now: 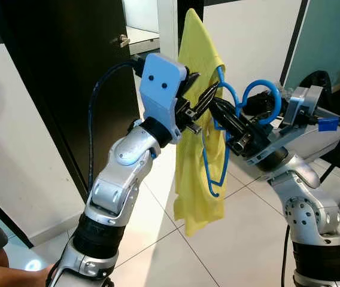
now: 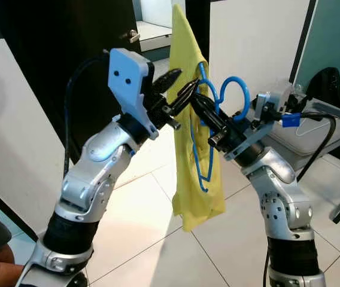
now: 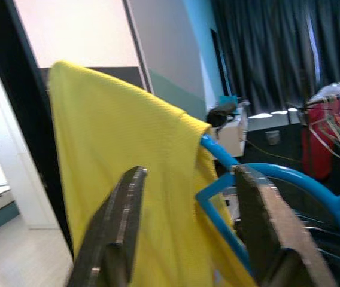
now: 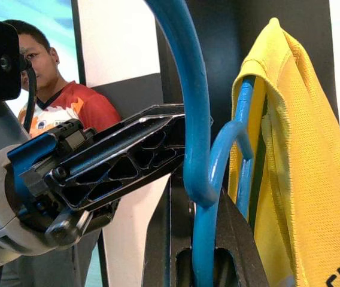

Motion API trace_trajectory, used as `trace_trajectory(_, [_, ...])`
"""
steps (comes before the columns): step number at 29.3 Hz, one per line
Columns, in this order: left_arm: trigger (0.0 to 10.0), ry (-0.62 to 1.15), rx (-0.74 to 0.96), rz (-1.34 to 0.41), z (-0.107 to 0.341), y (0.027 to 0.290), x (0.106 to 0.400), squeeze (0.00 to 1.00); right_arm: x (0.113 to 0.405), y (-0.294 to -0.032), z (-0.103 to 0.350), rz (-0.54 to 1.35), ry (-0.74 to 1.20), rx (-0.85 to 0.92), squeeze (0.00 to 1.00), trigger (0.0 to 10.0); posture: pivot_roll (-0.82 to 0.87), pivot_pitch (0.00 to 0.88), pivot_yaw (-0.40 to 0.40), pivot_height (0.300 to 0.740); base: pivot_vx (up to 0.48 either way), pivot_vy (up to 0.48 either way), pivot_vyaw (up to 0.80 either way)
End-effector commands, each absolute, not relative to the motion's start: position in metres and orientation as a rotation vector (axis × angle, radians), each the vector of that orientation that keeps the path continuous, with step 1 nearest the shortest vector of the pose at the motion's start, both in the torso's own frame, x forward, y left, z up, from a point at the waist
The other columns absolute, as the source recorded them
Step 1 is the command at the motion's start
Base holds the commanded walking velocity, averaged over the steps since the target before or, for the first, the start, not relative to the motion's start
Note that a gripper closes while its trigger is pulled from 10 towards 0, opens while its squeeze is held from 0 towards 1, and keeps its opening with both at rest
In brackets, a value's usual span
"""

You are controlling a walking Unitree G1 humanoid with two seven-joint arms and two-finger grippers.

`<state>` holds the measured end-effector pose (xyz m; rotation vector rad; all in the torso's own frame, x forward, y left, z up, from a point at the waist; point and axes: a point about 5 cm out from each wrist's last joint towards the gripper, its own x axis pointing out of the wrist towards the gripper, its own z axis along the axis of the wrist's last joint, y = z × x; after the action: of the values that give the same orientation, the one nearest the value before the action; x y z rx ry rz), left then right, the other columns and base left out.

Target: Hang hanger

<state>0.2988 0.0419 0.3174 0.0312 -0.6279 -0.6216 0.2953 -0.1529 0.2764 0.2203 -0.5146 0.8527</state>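
Two claws on it: right claw (image 1: 233, 128) clamps the blue hanger (image 1: 218, 149), left claw (image 1: 203, 98) gapes at 9 o'clock, so a snag could drag the yellow shirt (image 1: 197, 173) off.

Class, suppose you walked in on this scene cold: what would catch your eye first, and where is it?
The bright yellow shirt on a blue hanger hangs mid-air between the two raised silver arms, above the pale tiled floor. The right gripper grips the hanger near its hook, while the left gripper reaches in from the other side with fingers apart beside the shirt. Behind stands a dark door.
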Motion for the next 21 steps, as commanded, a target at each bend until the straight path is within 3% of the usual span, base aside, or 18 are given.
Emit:
trace_trajectory(1, [10.0, -0.558, 0.069, -0.596, 0.305, 0.045, 0.307, 1.0, 0.284, -0.145, 0.291, 0.929, -0.602, 0.22, 0.0, 10.0, -0.06, 0.0, 0.039, 0.74, 0.0, 0.0, 0.0])
trace_trajectory(5, [10.0, -0.557, 0.074, -0.553, 0.307, 0.049, 0.311, 1.0, 0.284, -0.144, 0.291, 0.942, -0.606, 0.223, 0.0, 10.0, -0.06, 0.0, 0.038, 0.74, 0.0, 0.0, 0.0])
trace_trajectory(6, [10.0, -0.557, 0.069, -0.516, 0.309, 0.054, 0.313, 0.0, 0.283, -0.144, 0.291, 0.95, -0.608, 0.225, 0.0, 10.0, -0.06, 0.0, 0.038, 0.74, 0.0, 0.0, 0.0])
trace_trajectory(21, [10.0, -0.537, 0.061, -0.5, 0.307, 0.06, 0.317, 0.0, 0.273, -0.14, 0.29, 1.045, -0.611, 0.233, 0.0, 10.0, -0.06, 0.0, 0.039, 0.74, 0.0, 0.0, 0.0])
